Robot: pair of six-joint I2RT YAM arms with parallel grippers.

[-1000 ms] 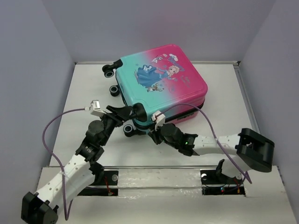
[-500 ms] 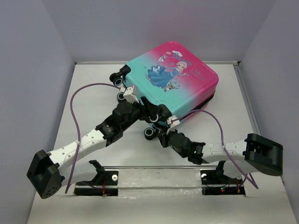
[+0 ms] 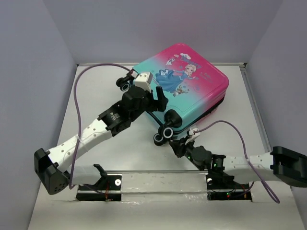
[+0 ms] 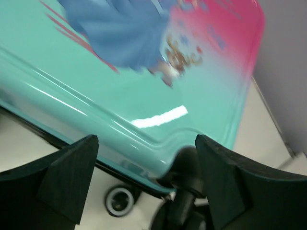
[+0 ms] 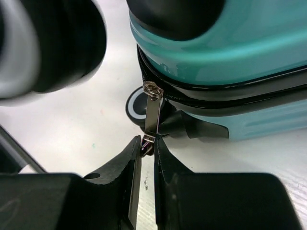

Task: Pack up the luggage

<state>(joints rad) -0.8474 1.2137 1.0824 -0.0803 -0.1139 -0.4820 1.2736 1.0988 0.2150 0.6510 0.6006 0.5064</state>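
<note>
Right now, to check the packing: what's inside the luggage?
The luggage lies shut; only its outside shows, zipper pull pinched by the right gripper. Contents are hidden.

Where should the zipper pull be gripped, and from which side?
The pull by its free end, from outside the luggage: its flat tab sticks out from the zipper band, faces to either side, so a pinch across them holds, as the right gripper does.
</note>
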